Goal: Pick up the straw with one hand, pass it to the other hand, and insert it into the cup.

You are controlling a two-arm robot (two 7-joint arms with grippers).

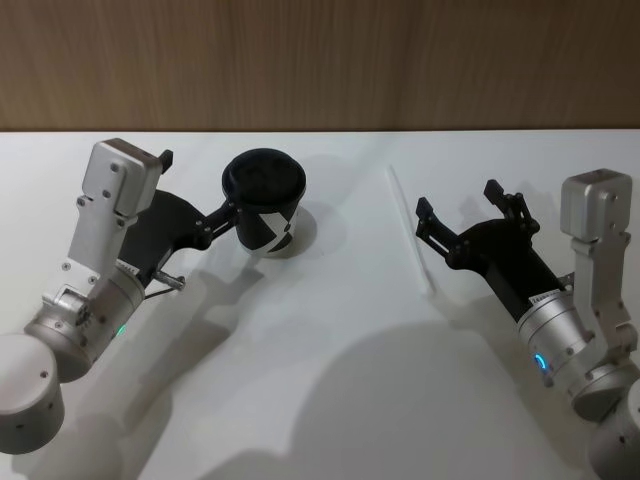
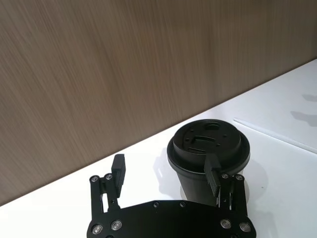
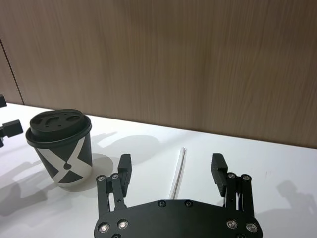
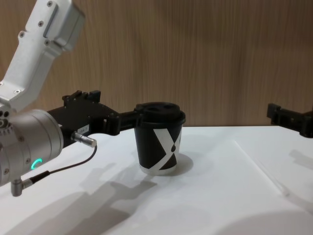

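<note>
The black cup [image 1: 265,205] with its white X mark and black lid stands upright on the white table, left of centre. My left gripper [image 1: 198,185] is open beside it, and one finger [image 4: 128,117] reaches the cup's [image 4: 160,142] lid edge; I cannot tell whether they touch. The cup [image 2: 208,148] stands at that finger, not between the two. The white straw [image 1: 410,232] lies flat on the table, right of the cup. My right gripper [image 1: 457,200] hovers open just right of the straw, holding nothing. In the right wrist view the straw [image 3: 181,153] lies ahead of the gap between the fingers [image 3: 124,166].
A wooden wall [image 1: 320,60] runs behind the table's far edge. A thin dark cable with a silver plug [image 4: 83,139] hangs from the left wrist. Bare white table [image 1: 330,380] spreads in front of the cup and straw.
</note>
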